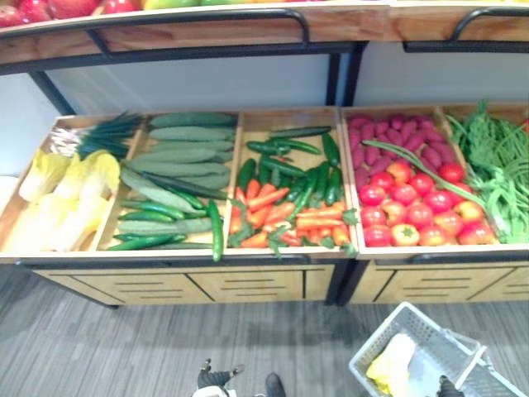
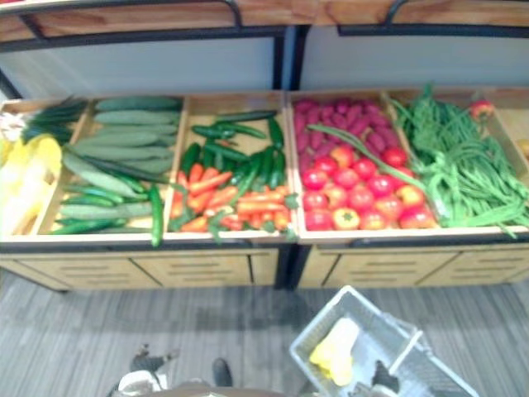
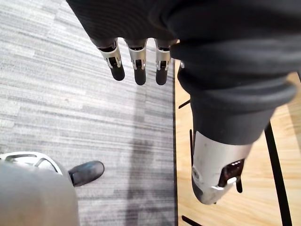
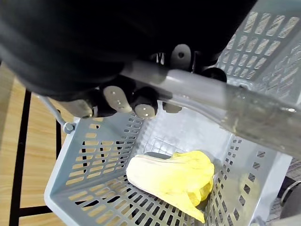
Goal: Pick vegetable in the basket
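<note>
A grey plastic basket [image 1: 446, 347] hangs low at the right, in front of the vegetable stand. In it lies one pale yellow cabbage [image 4: 174, 176], also seen as the cabbage [image 2: 335, 351] from above. My right hand [image 4: 117, 99] is shut, its fingers curled round the basket's grey handle [image 4: 225, 101]. My left hand [image 3: 137, 59] hangs over the grey floor beside the stand's wooden front, fingers straight and holding nothing.
The wooden stand [image 1: 190, 285] holds yellow cabbages [image 1: 66, 194], cucumbers [image 1: 173, 157], carrots [image 1: 281, 215] with green peppers, tomatoes [image 1: 417, 211], purple sweet potatoes [image 1: 388, 136] and green beans [image 1: 496, 165]. An upper shelf [image 1: 207, 29] overhangs the bins. A dark shoe [image 3: 87, 172] rests on the floor.
</note>
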`<state>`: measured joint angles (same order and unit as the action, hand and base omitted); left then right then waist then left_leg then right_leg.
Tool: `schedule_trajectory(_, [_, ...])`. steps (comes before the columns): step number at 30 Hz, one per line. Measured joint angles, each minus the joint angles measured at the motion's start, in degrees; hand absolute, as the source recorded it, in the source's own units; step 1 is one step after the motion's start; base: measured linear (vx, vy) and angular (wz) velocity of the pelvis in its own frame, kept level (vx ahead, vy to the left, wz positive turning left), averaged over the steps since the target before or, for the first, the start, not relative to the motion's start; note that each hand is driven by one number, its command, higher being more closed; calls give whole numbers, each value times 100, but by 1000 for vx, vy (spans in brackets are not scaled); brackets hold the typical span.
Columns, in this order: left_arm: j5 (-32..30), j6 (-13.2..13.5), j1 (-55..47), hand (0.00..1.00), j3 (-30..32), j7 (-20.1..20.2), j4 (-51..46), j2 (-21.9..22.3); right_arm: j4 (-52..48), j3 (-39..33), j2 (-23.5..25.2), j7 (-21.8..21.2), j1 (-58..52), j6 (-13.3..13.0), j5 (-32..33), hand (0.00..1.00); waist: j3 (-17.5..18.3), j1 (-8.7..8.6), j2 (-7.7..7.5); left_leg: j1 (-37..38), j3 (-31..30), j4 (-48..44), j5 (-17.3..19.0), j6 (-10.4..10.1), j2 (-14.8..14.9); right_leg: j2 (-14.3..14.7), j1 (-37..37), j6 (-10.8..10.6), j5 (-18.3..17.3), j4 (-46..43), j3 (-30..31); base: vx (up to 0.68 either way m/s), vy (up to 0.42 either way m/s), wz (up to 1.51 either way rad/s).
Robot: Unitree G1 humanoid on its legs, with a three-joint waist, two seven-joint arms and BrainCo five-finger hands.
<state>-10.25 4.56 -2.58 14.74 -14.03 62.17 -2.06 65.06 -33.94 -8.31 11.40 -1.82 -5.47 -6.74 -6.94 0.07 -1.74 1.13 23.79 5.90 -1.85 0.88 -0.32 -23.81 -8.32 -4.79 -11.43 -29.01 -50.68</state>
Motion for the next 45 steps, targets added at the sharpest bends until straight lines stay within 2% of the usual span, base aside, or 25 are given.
schedule_trajectory(1, [-9,-2,1,0,-128,47,-1,-76,-16,0,-68,5,-1,-4,-2,100,-11,0,-14,105,-162,-4,27,37,-42,-241,300,516,263,-760,569,197,200,53])
schedule_trajectory(2, [-16,-10,6,0,-261,71,-8,-123,-121,22,-55,13,-2,-19,-1,100,-70,-26,85,212,-372,-41,47,85,-20,-182,702,589,456,-1372,1430,216,179,62])
schedule_trajectory(3, [-29,-10,4,0,-320,75,-20,-214,-147,46,-30,12,-7,-28,-2,100,-95,-52,46,236,-466,-40,65,117,16,10,861,442,327,-1494,1880,247,104,76])
schedule_trajectory(4, [-133,-15,-18,0,-319,79,0,-346,-146,108,94,5,-4,-46,-8,100,-125,-79,-65,261,-655,-40,62,150,86,405,1123,236,43,-1497,2581,222,37,66])
schedule_trajectory(5, [-133,-15,-38,0,-312,79,9,-402,-144,129,175,4,-2,-60,-9,100,-157,-73,-110,296,-723,-40,41,181,112,566,1207,200,-73,-1433,2784,252,11,75])
schedule_trajectory(6, [-130,-15,-91,0,-240,78,41,-438,-128,127,281,-8,-10,-85,-10,100,-174,-60,-148,329,-864,-42,19,126,156,768,1326,169,-183,-1157,3025,242,-7,68])
schedule_trajectory(8, [-121,-17,-133,0,-26,73,60,-373,-129,24,386,7,0,-95,56,100,-186,-43,-108,393,-1085,-43,69,52,209,928,1427,139,-177,-474,3378,193,-51,63])
schedule_trajectory(10, [-115,-11,-157,0,328,63,46,-257,-118,-222,480,80,-172,-83,149,100,-186,-1,-89,320,-1358,-251,229,-106,281,1038,1434,-50,-51,574,3905,167,-124,59])
schedule_trajectory(11, [-115,-11,-159,0,417,63,45,-242,-111,-231,492,80,-252,-64,225,100,-183,8,-92,286,-1397,-361,295,-156,307,1051,1409,-74,4,796,4005,179,-196,39])
schedule_trajectory(12, [-115,-11,-207,0,642,68,35,-203,-138,-180,535,62,-427,-75,234,100,-140,16,-137,197,-1456,-530,397,-273,344,1034,1383,-198,150,1193,4073,151,-241,25])
schedule_trajectory(13, [-116,-11,-244,0,837,76,-15,-208,-149,-165,630,58,-522,-75,243,100,-54,9,-274,152,-1471,-583,508,-402,340,965,1334,-201,652,1498,4051,184,-311,20])
schedule_trajectory(14, [-115,-10,-252,0,936,78,-32,-212,-130,-165,680,58,-583,-65,245,100,-8,18,-354,153,-1428,-589,588,-475,354,941,1276,-389,626,1582,4008,155,-334,11])
schedule_trajectory(15, [-117,-9,-287,0,1078,81,-32,-158,-116,-166,705,58,-611,-17,246,100,54,30,-261,203,-1188,-587,631,-511,596,1120,1205,-351,616,1682,3941,185,-341,-1])
schedule_trajectory(16, [-110,13,-330,0,1285,98,-69,-24,-133,-166,658,57,-648,-8,251,100,119,13,-166,273,-698,-519,551,-641,894,1290,1199,-268,572,1769,3831,260,-370,-7])
schedule_trajectory(17, [-106,33,-330,0,1429,137,-69,155,-125,-167,545,53,-699,21,260,100,199,15,48,379,-533,-368,349,-855,1083,1469,1172,-232,576,1807,3789,218,-263,-6])
schedule_trajectory(19, [-105,32,-371,0,1608,195,-67,335,-124,-181,450,52,-777,44,291,100,235,21,233,588,-492,-148,236,-956,1192,1620,1051,-161,540,1838,3765,162,-164,-7])
schedule_trajectory(22, [-106,35,-409,0,1743,217,-74,405,-129,-228,491,-3,-887,51,310,100,268,19,261,731,-356,-69,221,-973,1227,1734,911,-138,527,1954,3791,83,-64,-13])
schedule_trajectory(26, [-107,35,-496,0,1720,320,-167,376,-159,-403,651,-50,-914,40,335,100,347,22,142,739,-224,-50,221,-973,1192,1723,902,-115,590,2126,3877,8,6,-12])
schedule_trajectory(30, [-114,34,-554,0,1707,319,-226,335,-192,-399,713,-58,-911,17,345,100,389,41,90,767,-81,-33,223,-974,1168,1747,908,-118,685,2237,4005,-13,8,-16])
schedule_trajectory(35, [-130,32,-570,0,1447,301,-255,300,-242,-400,697,-61,-946,27,348,100,410,34,142,799,-23,-12,224,-975,1153,1751,894,-125,718,2290,4052,-5,2,-7])
schedule_trajectory(37, [-136,29,-564,0,1141,266,-339,238,-286,-397,686,-60,-942,43,347,100,410,36,174,806,34,-12,225,-976,1156,1765,912,-125,718,2296,4097,8,-4,-9])
schedule_trajectory(39, [-158,27,-599,0,662,165,-637,210,-334,-391,676,-55,-939,65,346,100,408,37,204,805,40,-11,225,-976,1152,1763,915,-128,720,2302,4104,4,-1,-2])
schedule_trajectory(40, [-236,40,-642,0,244,25,-1160,205,-347,-378,675,-43,-936,67,346,100,415,47,215,803,37,-11,225,-976,1150,1759,914,-128,720,2301,4100,0,0,0])
schedule_trajectory(41, [-278,66,-648,0,93,-57,-1389,195,-350,-367,676,-35,-933,64,346,100,415,53,216,801,33,-11,225,-976,1150,1759,914,-128,720,2301,4096,0,0,0])
schedule_trajectory(45, [-1058,432,-666,0,-401,-758,-2734,4,-356,-145,663,89,-970,-9,461,100,431,75,241,801,31,-13,225,-976,1150,1757,909,-128,720,2300,4087,0,0,0])
